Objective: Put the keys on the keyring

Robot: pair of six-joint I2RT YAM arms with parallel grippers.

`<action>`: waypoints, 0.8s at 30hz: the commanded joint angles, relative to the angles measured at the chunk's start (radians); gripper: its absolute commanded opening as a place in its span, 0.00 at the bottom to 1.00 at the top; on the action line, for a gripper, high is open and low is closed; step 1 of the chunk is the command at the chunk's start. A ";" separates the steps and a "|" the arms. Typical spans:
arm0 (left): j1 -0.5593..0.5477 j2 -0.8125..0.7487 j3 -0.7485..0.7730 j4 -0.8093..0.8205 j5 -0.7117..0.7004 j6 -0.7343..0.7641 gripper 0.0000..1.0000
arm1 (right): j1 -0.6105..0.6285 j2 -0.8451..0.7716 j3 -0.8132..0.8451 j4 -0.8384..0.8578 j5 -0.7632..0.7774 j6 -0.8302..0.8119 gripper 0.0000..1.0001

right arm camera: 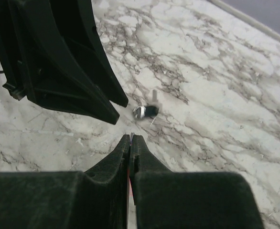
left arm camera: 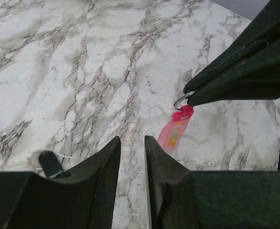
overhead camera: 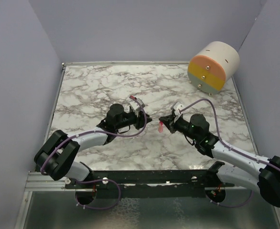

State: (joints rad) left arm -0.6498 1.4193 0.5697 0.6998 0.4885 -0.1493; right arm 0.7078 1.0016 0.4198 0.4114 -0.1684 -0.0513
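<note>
The keyring is a pink strip tag (left arm camera: 176,131) with a thin metal ring (left arm camera: 182,100). It hangs from my right gripper (right arm camera: 131,136), which is shut on the ring end, and the tag dangles well above the marble (overhead camera: 161,127). The tiny dark key (right arm camera: 146,111) is loose in the air, just past the tips of my left gripper (left arm camera: 132,139). That gripper is open, with only bare marble between its fingers. The key's black head (left arm camera: 49,163) shows beside the left finger. The two grippers face each other tip to tip (overhead camera: 145,119), a short gap apart.
A round cream container (overhead camera: 213,67) with an orange, yellow and grey face lies on its side at the back right corner. Grey walls close in the marble table (overhead camera: 97,90) on the left, back and right. A black rail (overhead camera: 149,179) runs along the near edge.
</note>
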 commanded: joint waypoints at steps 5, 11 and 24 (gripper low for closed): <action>-0.001 -0.133 -0.055 -0.053 -0.210 -0.070 0.30 | 0.007 0.061 0.029 -0.037 0.021 0.086 0.01; 0.000 -0.238 -0.090 -0.086 -0.366 -0.121 0.35 | 0.007 0.163 0.083 -0.053 -0.023 0.099 0.01; 0.008 -0.307 -0.100 -0.128 -0.484 -0.190 0.36 | 0.007 0.399 0.236 -0.048 -0.074 0.197 0.01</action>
State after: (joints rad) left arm -0.6479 1.1568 0.4870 0.5877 0.0654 -0.3099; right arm 0.7078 1.3529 0.5995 0.3580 -0.1997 0.1066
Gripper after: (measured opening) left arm 0.362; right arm 0.015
